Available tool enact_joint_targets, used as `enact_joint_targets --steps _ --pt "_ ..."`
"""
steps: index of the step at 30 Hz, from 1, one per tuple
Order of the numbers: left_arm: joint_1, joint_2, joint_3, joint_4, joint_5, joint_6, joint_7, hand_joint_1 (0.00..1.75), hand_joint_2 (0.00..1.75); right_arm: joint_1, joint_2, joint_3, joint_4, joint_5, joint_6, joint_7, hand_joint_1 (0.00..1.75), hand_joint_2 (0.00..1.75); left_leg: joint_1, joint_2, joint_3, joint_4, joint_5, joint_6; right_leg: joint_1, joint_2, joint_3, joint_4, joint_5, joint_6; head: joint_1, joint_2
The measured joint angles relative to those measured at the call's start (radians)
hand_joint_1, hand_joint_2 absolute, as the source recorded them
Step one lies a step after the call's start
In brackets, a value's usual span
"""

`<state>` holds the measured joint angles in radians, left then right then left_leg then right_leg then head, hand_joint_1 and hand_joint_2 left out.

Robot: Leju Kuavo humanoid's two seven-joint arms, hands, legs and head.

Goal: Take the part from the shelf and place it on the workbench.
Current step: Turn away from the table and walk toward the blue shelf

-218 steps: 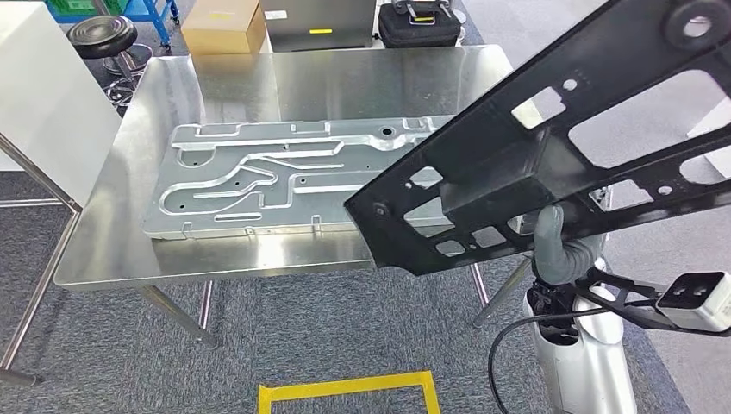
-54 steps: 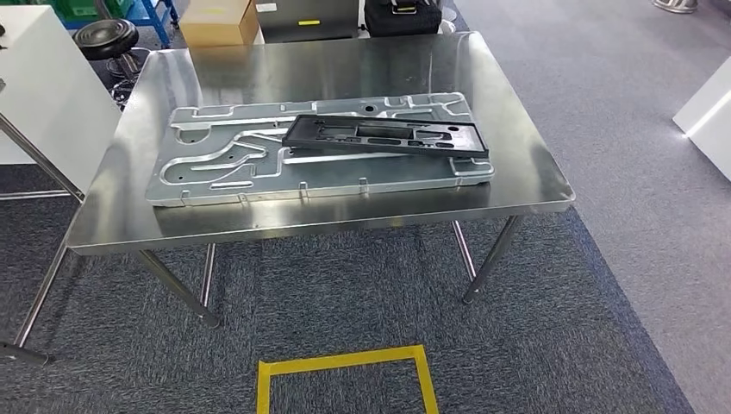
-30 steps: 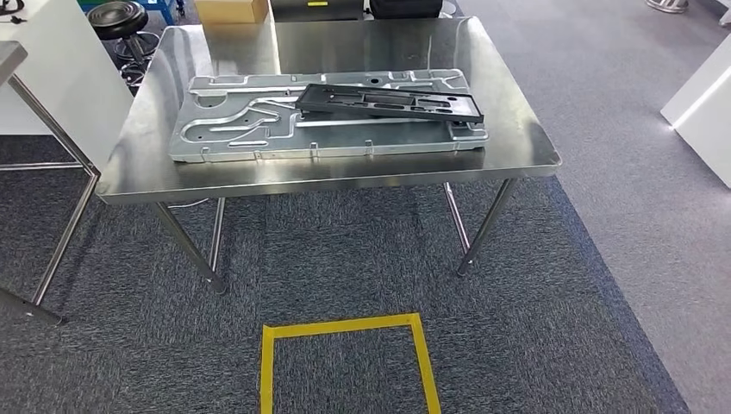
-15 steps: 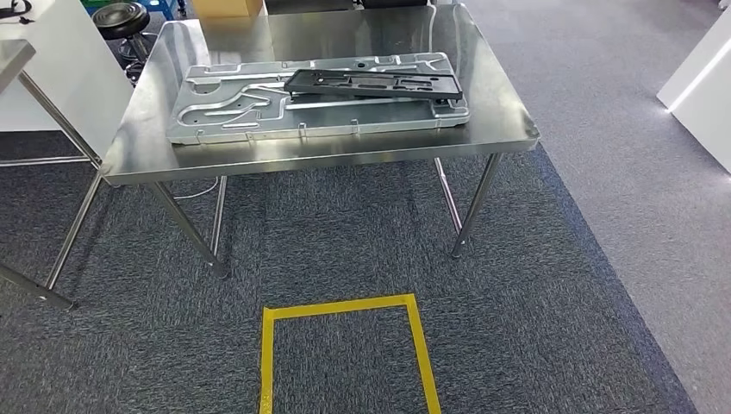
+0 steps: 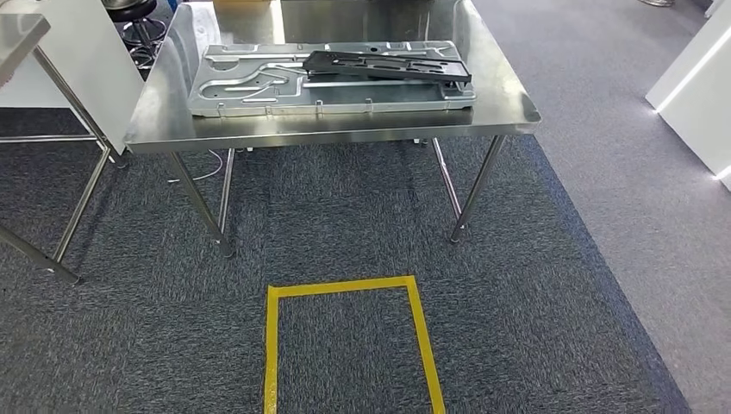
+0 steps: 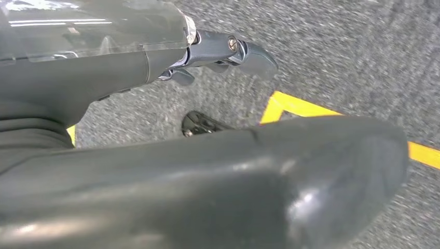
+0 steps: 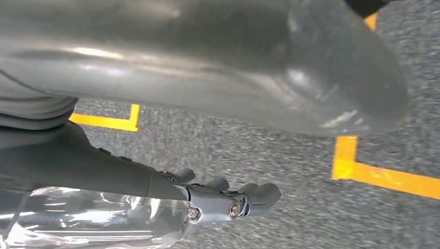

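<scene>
The black perforated frame part lies flat on a large silver stamped plate, which rests on the steel workbench at the far end of the head view. My left hand hangs over the grey carpet with nothing in it, its fingers apart from the thick thumb. In the right wrist view my right hand also hangs over the carpet, fingers spread from the thumb and holding nothing. Both hands are well away from the bench.
A yellow tape rectangle marks the carpet in front of me. A second steel table and a white panel stand at the left, a black stool behind them. White furniture stands at the right.
The black part, held up by my right hand 7.3 s ago, now lies on the silver plate. Since then the camera has backed away from the bench, and the table has shrunk upward.
</scene>
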<state>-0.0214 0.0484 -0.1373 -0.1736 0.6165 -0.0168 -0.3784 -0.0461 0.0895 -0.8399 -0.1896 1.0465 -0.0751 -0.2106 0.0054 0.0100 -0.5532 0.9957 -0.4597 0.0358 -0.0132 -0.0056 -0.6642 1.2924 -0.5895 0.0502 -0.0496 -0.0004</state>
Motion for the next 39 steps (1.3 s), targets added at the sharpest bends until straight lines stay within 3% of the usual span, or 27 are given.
enact_joint_targets --steps 1,3,4,6,8,9,12,13,14,15,17,19,20,21,23,24,26,28,29,30,31,33,35,36,38,39 --pt "0.0 0.0 0.0 0.0 0.0 0.0 0.0 0.0 0.0 0.0 -0.001 0.0 0.0 0.0 0.001 0.0 0.0 0.0 -0.002 -0.004 -0.013 0.001 0.01 -0.002 0.002 0.005 0.041 -0.041 0.029 -0.007 0.0 0.0" --pt "-0.003 -0.002 -0.001 0.0 0.0 -0.001 0.0 0.0 0.0 0.0 -0.003 0.0 0.0 0.001 0.003 0.0 0.0 0.0 -0.005 -0.015 -0.033 0.004 0.028 -0.007 0.01 0.038 0.153 -0.187 0.062 -0.03 0.0 0.0" --pt "-0.006 -0.003 -0.002 0.0 0.0 -0.001 -0.001 0.0 0.0 0.001 -0.004 0.0 0.0 0.001 0.005 0.0 0.0 0.0 -0.005 -0.02 -0.04 0.005 0.038 -0.011 0.013 0.053 0.2 -0.258 0.06 -0.039 0.0 0.0" --pt "-0.008 -0.005 -0.004 0.0 0.0 -0.004 -0.001 0.0 0.0 0.002 -0.005 0.0 0.0 0.002 0.006 0.002 0.0 0.0 -0.005 -0.03 -0.052 0.005 0.058 -0.021 0.019 0.063 0.24 -0.331 0.047 -0.049 0.0 0.0" --pt "-0.005 -0.003 -0.006 0.001 0.0 -0.005 -0.001 0.0 0.0 0.001 -0.004 -0.002 0.0 -0.002 0.005 0.009 0.0 0.0 -0.005 -0.035 -0.065 0.008 0.065 -0.032 0.016 0.05 0.23 -0.344 0.059 -0.057 0.0 0.0" --pt "-0.004 -0.003 -0.006 0.001 -0.002 -0.006 0.0 0.0 0.0 0.0 -0.003 -0.004 0.001 -0.005 0.005 0.013 0.0 0.0 -0.004 -0.034 -0.074 0.025 0.044 -0.036 0.013 0.044 0.221 -0.346 0.07 -0.064 0.0 0.0" --pt "-0.005 -0.001 -0.007 0.002 -0.01 -0.008 0.002 0.0 0.0 0.003 -0.001 -0.012 0.001 -0.01 0.004 0.023 0.0 0.0 0.002 -0.026 -0.117 0.176 -0.095 -0.047 0.01 0.027 0.185 -0.346 0.102 -0.074 0.0 0.0" --pt "-0.005 0.0 -0.008 0.002 -0.01 -0.008 0.002 0.0 0.0 0.004 -0.001 -0.015 0.001 -0.01 0.004 0.025 0.0 0.0 0.004 -0.025 -0.126 0.237 -0.124 -0.052 0.011 0.022 0.171 -0.343 0.112 -0.073 0.0 0.0" --pt "-0.005 0.0 -0.008 0.001 -0.01 -0.01 0.001 0.0 0.0 0.005 0.0 -0.016 0.001 -0.01 0.004 0.026 0.0 0.0 0.006 -0.024 -0.127 0.28 -0.129 -0.056 0.01 0.018 0.154 -0.339 0.121 -0.071 0.0 0.0" --pt "-0.006 0.0 -0.009 0.001 -0.01 -0.012 0.0 0.0 0.0 0.005 0.0 -0.018 0.001 -0.01 0.004 0.025 0.0 0.0 0.008 -0.023 -0.113 0.294 -0.112 -0.059 0.01 0.015 0.136 -0.331 0.13 -0.069 0.0 0.0" --pt "-0.007 0.0 -0.013 0.001 -0.01 -0.017 -0.001 0.0 0.0 0.003 0.0 -0.021 0.001 -0.01 0.002 0.018 0.0 0.0 0.012 -0.021 -0.034 0.218 -0.059 -0.062 0.008 0.012 0.099 -0.312 0.144 -0.061 0.0 0.0" --pt "-0.013 0.0 -0.02 0.001 -0.01 -0.021 -0.002 0.0 0.0 0.002 0.0 -0.025 0.001 -0.01 -0.001 0.011 0.0 0.0 0.012 -0.021 0.071 0.074 -0.066 -0.057 0.01 0.011 0.069 -0.288 0.154 -0.051 0.0 0.0" --pt "-0.015 0.0 -0.023 0.001 -0.01 -0.023 -0.002 0.0 0.0 0.001 -0.001 -0.027 0.001 -0.011 -0.002 0.009 0.0 0.0 0.01 -0.021 0.102 0.025 -0.082 -0.051 0.011 0.011 0.061 -0.28 0.159 -0.044 0.0 0.0" --pt "-0.016 0.0 -0.026 0.001 -0.01 -0.024 -0.002 0.0 0.0 0.001 -0.001 -0.029 0.0 -0.011 -0.004 0.009 0.0 0.0 0.007 -0.021 0.115 -0.003 -0.094 -0.043 0.011 0.011 0.055 -0.276 0.167 -0.038 0.0 0.0" --pt "-0.016 0.0 -0.029 0.001 -0.01 -0.024 -0.001 0.0 0.0 0.002 -0.001 -0.032 0.0 -0.008 -0.009 0.008 0.0 0.0 0.006 -0.017 0.102 -0.008 -0.083 -0.025 0.008 0.011 0.048 -0.273 0.175 -0.024 0.0 0.0" --pt "-0.016 -0.001 -0.03 0.001 -0.01 -0.022 -0.001 0.0 0.0 0.002 -0.001 -0.032 0.0 -0.007 -0.011 0.008 0.0 0.0 0.007 -0.013 0.093 -0.009 -0.073 -0.015 0.005 0.011 0.04 -0.262 0.158 -0.018 0.0 0.0" --pt "-0.016 -0.001 -0.03 0.001 -0.01 -0.017 -0.001 0.0 0.0 0.003 0.0 -0.032 0.001 -0.003 -0.013 0.009 0.0 0.0 0.008 -0.006 0.069 -0.01 -0.051 -0.002 0.001 0.011 0.013 -0.187 0.074 -0.009 0.0 0.0" --pt "-0.014 -0.001 -0.03 0.001 -0.01 -0.011 0.0 0.0 0.0 0.004 0.002 -0.032 0.001 0.0 -0.013 0.011 0.0 0.0 0.006 -0.003 0.04 -0.008 -0.029 0.002 0.0 0.01 -0.017 -0.066 -0.014 -0.003 0.0 0.0" --pt "-0.013 -0.001 -0.03 0.001 -0.01 -0.009 0.0 0.0 0.0 0.004 0.002 -0.032 0.001 0.001 -0.013 0.011 0.0 0.0 0.004 -0.001 0.024 -0.007 -0.018 0.001 -0.001 0.01 -0.02 -0.022 -0.026 -0.001 0.0 0.0" --pt "-0.013 -0.001 -0.03 0.001 -0.01 -0.007 0.001 0.0 0.0 0.004 0.002 -0.032 0.001 0.003 -0.012 0.012 0.0 0.0 0.003 0.0 0.008 -0.005 -0.007 0.0 0.0 0.01 -0.008 -0.007 -0.015 -0.001 0.0 0.0" --pt "-0.012 -0.001 -0.03 0.001 -0.01 -0.005 0.003 0.0 0.0 0.003 0.002 -0.032 0.001 0.005 -0.01 0.012 0.0 0.0 0.003 0.0 -0.006 -0.002 0.003 -0.002 0.0 0.01 0.022 -0.026 0.012 -0.002 0.0 0.0" --pt "-0.013 -0.002 -0.03 0.001 -0.01 -0.001 0.006 0.0 0.0 0.001 0.002 -0.032 0.001 0.011 -0.008 0.012 0.0 0.0 0.002 0.0 -0.029 0.003 0.019 -0.007 0.002 0.01 0.124 -0.149 0.058 -0.012 0.0 0.0" --pt "-0.013 -0.004 -0.03 0.001 -0.01 0.002 0.009 0.0 0.0 -0.004 0.002 -0.032 0.0 0.014 -0.007 0.012 0.0 0.0 -0.001 0.001 -0.043 0.008 0.033 -0.016 0.007 0.01 0.213 -0.282 0.054 -0.026 0.0 0.0" --pt "-0.013 -0.004 -0.03 0.001 -0.01 0.004 0.01 0.0 0.0 -0.006 0.002 -0.032 0.0 0.015 -0.007 0.011 0.0 0.0 -0.002 0.002 -0.048 0.009 0.039 -0.022 0.011 0.01 0.232 -0.317 0.045 -0.034 0.0 0.0" --pt "-0.013 -0.004 -0.029 0.001 -0.01 0.006 0.014 0.0 0.0 -0.006 0.003 -0.031 0.0 0.017 -0.007 0.011 0.0 0.0 0.0 0.002 -0.053 0.01 0.05 -0.035 0.012 0.007 0.229 -0.335 0.048 -0.049 0.0 0.0" --pt "-0.012 -0.005 -0.029 0.001 -0.01 0.008 0.016 0.0 0.0 -0.006 0.003 -0.031 0.0 0.018 -0.006 0.012 0.0 0.0 0.001 0.001 -0.058 0.019 0.041 -0.04 0.011 0.006 0.225 -0.337 0.056 -0.057 0.0 0.0"
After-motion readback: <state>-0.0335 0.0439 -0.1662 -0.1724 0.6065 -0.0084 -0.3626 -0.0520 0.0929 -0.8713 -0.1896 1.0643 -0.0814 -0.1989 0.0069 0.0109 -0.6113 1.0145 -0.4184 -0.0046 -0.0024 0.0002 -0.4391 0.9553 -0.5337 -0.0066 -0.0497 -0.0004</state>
